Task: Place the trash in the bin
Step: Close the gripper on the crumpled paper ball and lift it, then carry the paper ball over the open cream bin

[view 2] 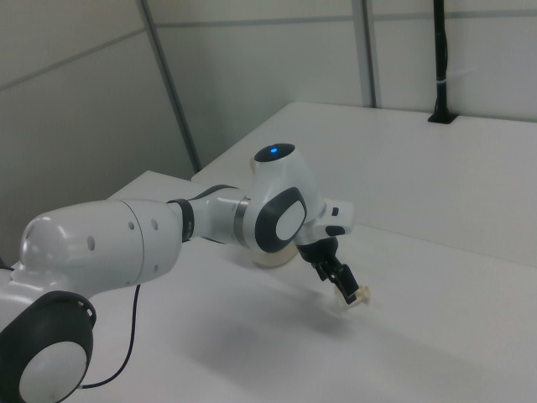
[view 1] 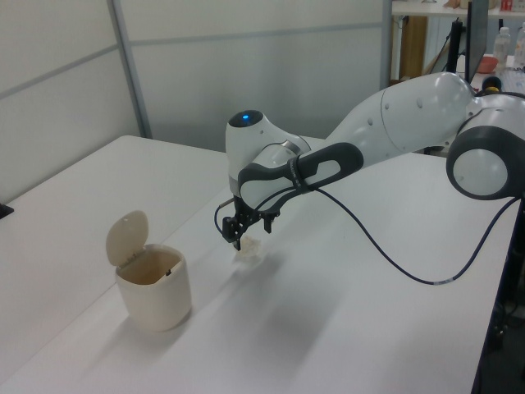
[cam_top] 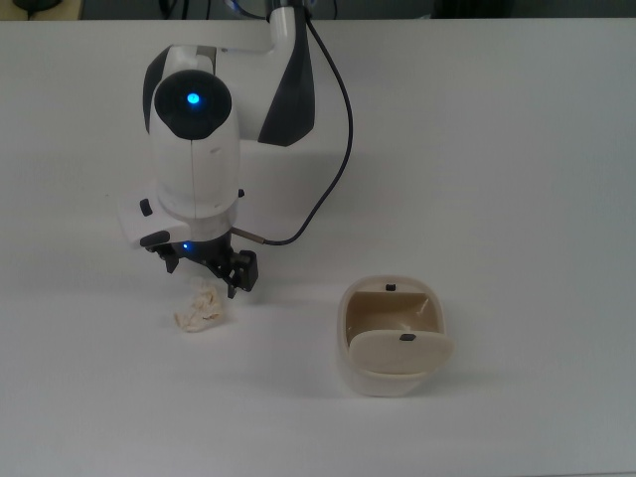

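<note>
Claw state: you see the black two-finger gripper with its fingers spread apart and nothing between them; it grips no object.
Claw position: the gripper hangs low over the table, directly above the upper edge of the wad in the top view, and in the left view the gripper sits just above it. Judge this as a descent pose for a pinch from above.
Trash location: the small crumpled off-white paper wad lies on the white table, well apart from the bin, toward the top view's left.
Bin location: the small cream-beige plastic bin with rounded corners stands upright with its flap lid tipped up, so you have an open mouth for the drop.
Hidden in right view: the arm body covers most of the bin; only a pale sliver shows behind the wrist.
Hard to make out: you cannot tell whether a fingertip already touches the wad.
Cut off: the arm's base lies outside the top view.
</note>
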You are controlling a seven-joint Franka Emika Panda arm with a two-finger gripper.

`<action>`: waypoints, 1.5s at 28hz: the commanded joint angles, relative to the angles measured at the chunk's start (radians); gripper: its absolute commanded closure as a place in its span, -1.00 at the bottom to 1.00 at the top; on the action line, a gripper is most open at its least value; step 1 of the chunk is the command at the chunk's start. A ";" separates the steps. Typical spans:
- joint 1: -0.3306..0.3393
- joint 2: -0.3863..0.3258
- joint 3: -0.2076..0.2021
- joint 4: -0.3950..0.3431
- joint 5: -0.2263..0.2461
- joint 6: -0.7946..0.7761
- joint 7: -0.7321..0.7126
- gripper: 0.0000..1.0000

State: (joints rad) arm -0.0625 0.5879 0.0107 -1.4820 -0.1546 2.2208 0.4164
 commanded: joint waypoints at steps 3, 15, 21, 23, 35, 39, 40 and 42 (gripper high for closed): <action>0.006 0.021 -0.009 -0.004 -0.051 0.036 0.039 -1.00; 0.003 0.044 -0.009 -0.003 -0.128 0.091 0.148 -0.92; 0.007 0.078 -0.009 0.002 -0.190 0.132 0.209 -0.28; 0.007 0.081 -0.009 0.002 -0.201 0.155 0.222 0.29; 0.007 0.069 -0.008 0.005 -0.194 0.166 0.234 1.00; 0.007 0.030 0.000 0.005 -0.181 0.165 0.234 1.00; 0.007 0.020 0.003 0.005 -0.178 0.163 0.234 1.00; 0.007 0.000 0.005 0.005 -0.169 0.158 0.234 1.00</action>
State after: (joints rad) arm -0.0618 0.6562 0.0114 -1.4521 -0.3327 2.3735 0.6227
